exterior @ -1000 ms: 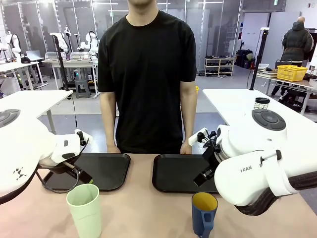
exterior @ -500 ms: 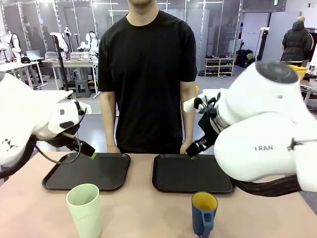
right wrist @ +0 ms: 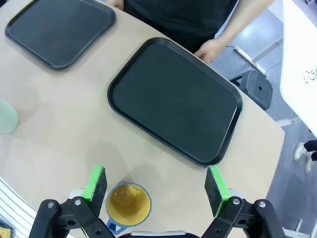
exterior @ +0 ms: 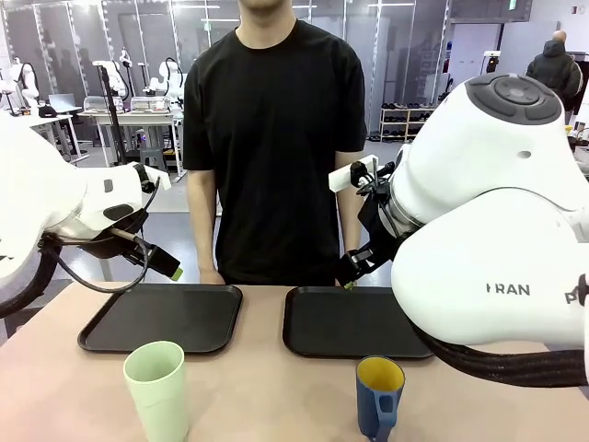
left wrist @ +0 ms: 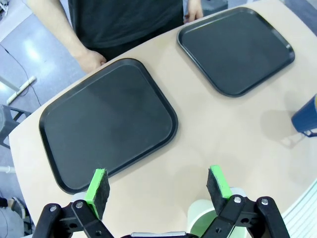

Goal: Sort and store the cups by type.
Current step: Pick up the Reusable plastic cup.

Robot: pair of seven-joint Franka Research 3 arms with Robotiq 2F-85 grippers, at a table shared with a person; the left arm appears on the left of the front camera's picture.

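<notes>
A tall pale green tumbler (exterior: 156, 387) stands upright near the table's front left. It sits low in the left wrist view (left wrist: 202, 220), partly behind a finger. A dark blue handled mug (exterior: 379, 394) with a yellow inside stands at the front right, directly below my right gripper (right wrist: 156, 184) in the right wrist view (right wrist: 128, 204). My left gripper (left wrist: 157, 184) hangs open and empty above the tumbler's side of the table (exterior: 171, 271). The right gripper (exterior: 350, 274) is also open, high over the right tray.
Two black trays lie side by side at the far side, the left tray (exterior: 184, 318) and the right tray (exterior: 340, 322), both bare. A person in a black shirt stands behind them with a hand (exterior: 213, 276) at the table's far edge.
Both arms have lifted from low over the table to well above it. Their grippers stayed open, and the cups have not moved.
</notes>
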